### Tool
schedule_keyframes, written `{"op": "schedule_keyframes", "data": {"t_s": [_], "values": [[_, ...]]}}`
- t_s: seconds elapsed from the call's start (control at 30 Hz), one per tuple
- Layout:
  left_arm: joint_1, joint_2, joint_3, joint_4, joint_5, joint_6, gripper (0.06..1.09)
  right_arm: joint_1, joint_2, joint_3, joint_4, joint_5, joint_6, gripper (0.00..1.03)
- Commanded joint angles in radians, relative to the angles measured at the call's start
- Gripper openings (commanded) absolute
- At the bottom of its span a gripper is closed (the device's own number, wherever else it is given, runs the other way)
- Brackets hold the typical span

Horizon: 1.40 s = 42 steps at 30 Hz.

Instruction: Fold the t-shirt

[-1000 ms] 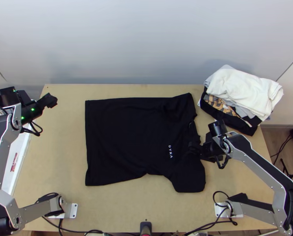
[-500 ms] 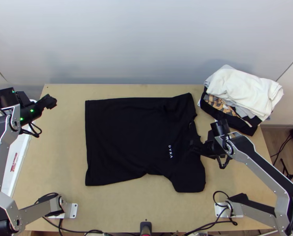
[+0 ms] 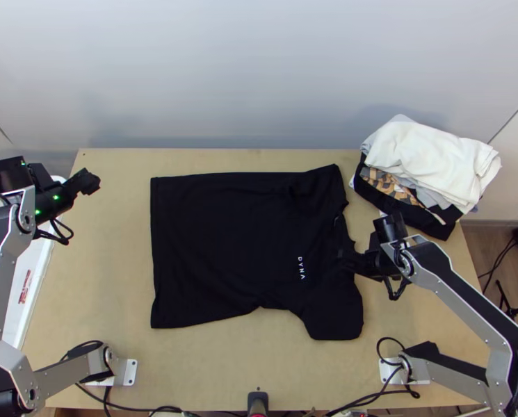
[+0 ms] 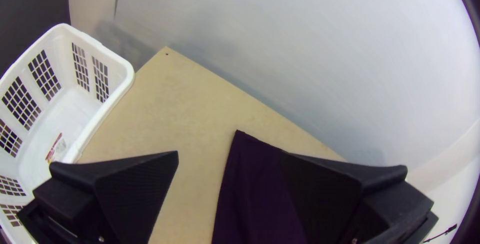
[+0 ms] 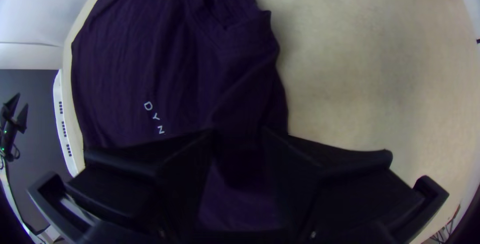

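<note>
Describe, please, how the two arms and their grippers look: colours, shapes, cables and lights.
The left arm and right arm have angular silver-grey links, black joints and loose black cables. Small green lights glow on the black housing near the left gripper. It and the right gripper each have two wide, flat black fingers, narrowing towards the tips.
</note>
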Motion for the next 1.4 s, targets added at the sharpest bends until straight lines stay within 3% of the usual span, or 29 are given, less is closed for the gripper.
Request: {"op": "schedule_keyframes", "data": {"t_s": [0.0,0.5,0.6,0.63,0.7,0.73,0.8,0.9,1.07,1.2,1.37], "values": [[0.003,0.001,-0.004,0.0,0.0,0.004,1.03,-0.001,0.001,-0.031,0.028,0.024,-0.005,0.27],[0.016,-0.002,-0.001,-0.007,0.002,0.01,1.03,0.004,0.011,-0.025,0.028,0.024,0.004,0.34],[0.015,0.0,-0.009,-0.009,0.0,0.017,1.03,0.007,0.009,-0.022,0.026,0.025,0.011,0.31],[0.013,0.001,-0.02,-0.01,0.0,0.034,1.03,0.007,0.009,-0.02,0.026,0.03,0.013,0.22],[0.001,0.001,-0.052,-0.055,0.0,0.117,1.03,0.005,0.009,-0.017,0.026,0.054,0.011,0.04],[-0.022,0.005,-0.064,-0.129,0.0,0.194,1.03,0.004,0.006,-0.019,0.026,0.057,0.008,0.03],[-0.06,0.008,-0.089,-0.302,0.0,0.344,1.03,-0.001,-0.006,-0.022,0.026,0.067,0.002,0.03],[-0.083,0.008,-0.119,-0.488,0.002,0.464,1.03,-0.019,-0.011,-0.025,0.025,0.074,-0.007,0.03],[-0.12,-0.014,-0.221,-0.693,0.0,0.668,1.03,-0.028,-0.009,-0.002,0.008,0.09,-0.009,0.03],[-0.208,-0.127,-0.343,-0.692,-0.044,0.757,1.03,-0.03,-0.005,0.006,-0.006,0.106,-0.009,0.03],[-0.33,-0.227,-0.445,-0.665,-0.04,0.728,1.03,-0.024,0.004,0.026,-0.03,0.128,-0.01,0.03]]}}
